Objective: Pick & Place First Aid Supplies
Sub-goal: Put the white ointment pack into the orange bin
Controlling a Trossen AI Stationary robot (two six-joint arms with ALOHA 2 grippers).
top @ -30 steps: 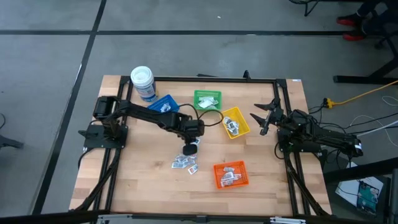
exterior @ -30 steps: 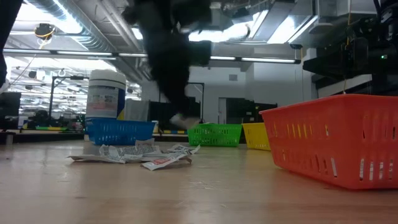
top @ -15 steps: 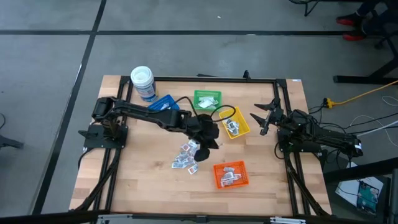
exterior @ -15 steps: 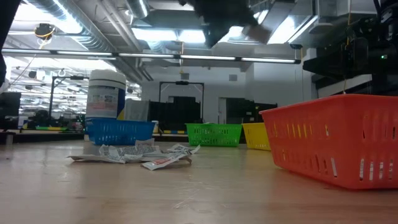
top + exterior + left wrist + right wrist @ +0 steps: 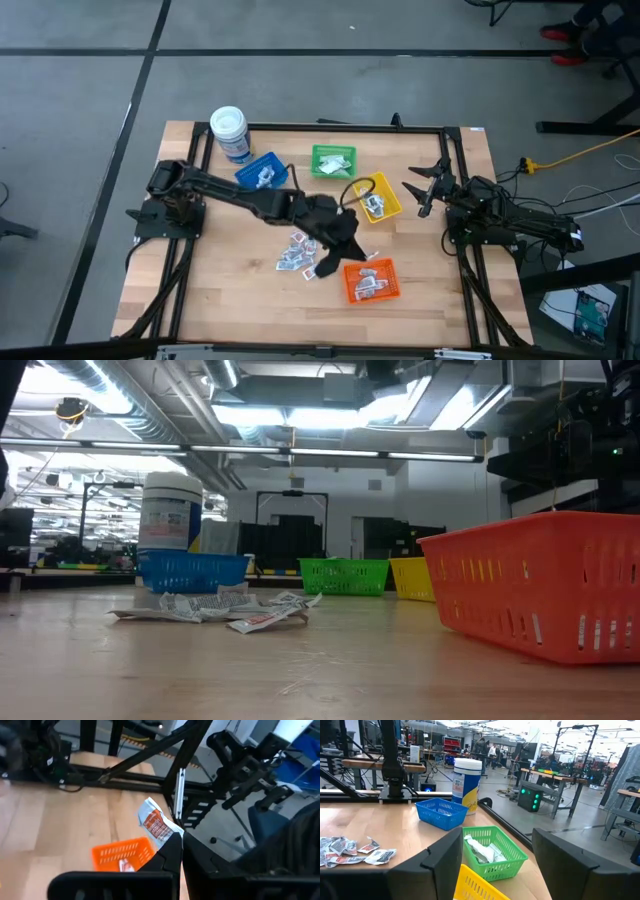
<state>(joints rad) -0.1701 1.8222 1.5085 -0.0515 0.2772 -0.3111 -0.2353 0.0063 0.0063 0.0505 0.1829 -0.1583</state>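
Overhead: left gripper [image 5: 335, 252] hanging beside orange bin [image 5: 371, 281]; packets already lying in all four bins, loose pile [image 5: 298, 253] waiting on table [image 5: 230, 300]. Right gripper [image 5: 420, 192] idling near yellow bin [image 5: 379, 196], jaws apart.
Low: pile sitting untouched.
Left wrist: jaws clamping on packet [image 5: 156, 824] (long axis standing upward, tilted), above orange bin.

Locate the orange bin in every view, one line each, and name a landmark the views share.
High view: orange bin at the table's near edge, right of centre, beside the left gripper.
Low view: large, at the right edge.
Left wrist view: low, left of centre, below the held packet.
Right wrist view: not in it.
Shared landmark: the wooden table top.
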